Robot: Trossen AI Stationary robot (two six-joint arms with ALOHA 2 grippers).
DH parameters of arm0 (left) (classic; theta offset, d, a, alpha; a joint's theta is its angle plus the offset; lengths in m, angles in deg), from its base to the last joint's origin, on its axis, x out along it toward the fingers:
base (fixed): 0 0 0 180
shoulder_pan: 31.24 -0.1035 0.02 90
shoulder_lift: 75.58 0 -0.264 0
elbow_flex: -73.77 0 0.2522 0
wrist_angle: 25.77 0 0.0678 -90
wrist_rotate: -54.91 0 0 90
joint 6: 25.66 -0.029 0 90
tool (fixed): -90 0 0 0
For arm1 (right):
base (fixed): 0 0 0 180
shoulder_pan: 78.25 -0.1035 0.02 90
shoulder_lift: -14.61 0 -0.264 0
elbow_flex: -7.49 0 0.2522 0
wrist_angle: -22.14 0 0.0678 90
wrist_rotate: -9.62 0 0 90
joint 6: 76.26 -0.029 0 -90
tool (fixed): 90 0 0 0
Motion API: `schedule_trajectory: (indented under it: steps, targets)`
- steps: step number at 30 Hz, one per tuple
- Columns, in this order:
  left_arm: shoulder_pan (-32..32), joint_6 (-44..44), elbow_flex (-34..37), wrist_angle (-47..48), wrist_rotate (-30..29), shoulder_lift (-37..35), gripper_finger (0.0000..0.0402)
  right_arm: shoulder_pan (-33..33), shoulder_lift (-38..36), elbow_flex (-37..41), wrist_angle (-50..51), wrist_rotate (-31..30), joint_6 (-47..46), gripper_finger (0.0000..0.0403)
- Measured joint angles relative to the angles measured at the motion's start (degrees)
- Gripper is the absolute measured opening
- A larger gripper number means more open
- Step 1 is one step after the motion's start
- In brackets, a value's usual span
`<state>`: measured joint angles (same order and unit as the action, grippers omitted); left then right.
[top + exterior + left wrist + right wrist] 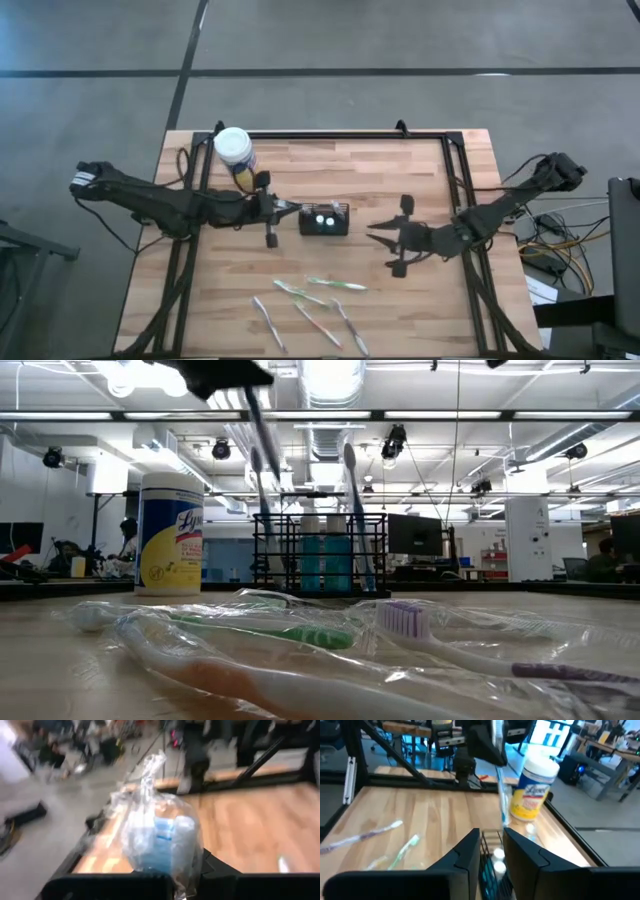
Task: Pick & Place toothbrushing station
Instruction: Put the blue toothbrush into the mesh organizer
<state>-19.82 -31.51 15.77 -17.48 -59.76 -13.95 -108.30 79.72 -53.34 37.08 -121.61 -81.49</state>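
The black wire-mesh caddy (325,219) stands mid-surface, just beside the left end effector (283,209), which is pinched on a crinkly plastic-wrapped toothbrush (159,837) seemingly poised over the caddy's edge; the slick wrap could snag the mesh and tip it. The right end effector (381,236) waits near the caddy's far side, fingers slightly apart; loose wrapped toothbrushes (315,300) lie well apart from it.

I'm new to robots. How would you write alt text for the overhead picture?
Seen from above, the left pincer holds a wrapped toothbrush beside a small black mesh caddy mid-table, while the right pincer waits a little to the caddy's other side. Several wrapped toothbrushes lie along the near edge; a yellow wipes canister stands behind.
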Motion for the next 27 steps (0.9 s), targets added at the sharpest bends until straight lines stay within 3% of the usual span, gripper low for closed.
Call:
schedule_trajectory:
  steps: [8,27]
  targets:
    - [-1.03,-1.67,-0.34,-2.59,0.07,4.11,0.0011,-1.54,-4.98,2.38,3.01,-2.48,-0.89,0.0052]
    - [-6.59,0.3,-0.56,-2.6,2.77,14.58,0.0013,-1.98,-5.43,4.26,3.33,-2.24,-2.32,0.0043]
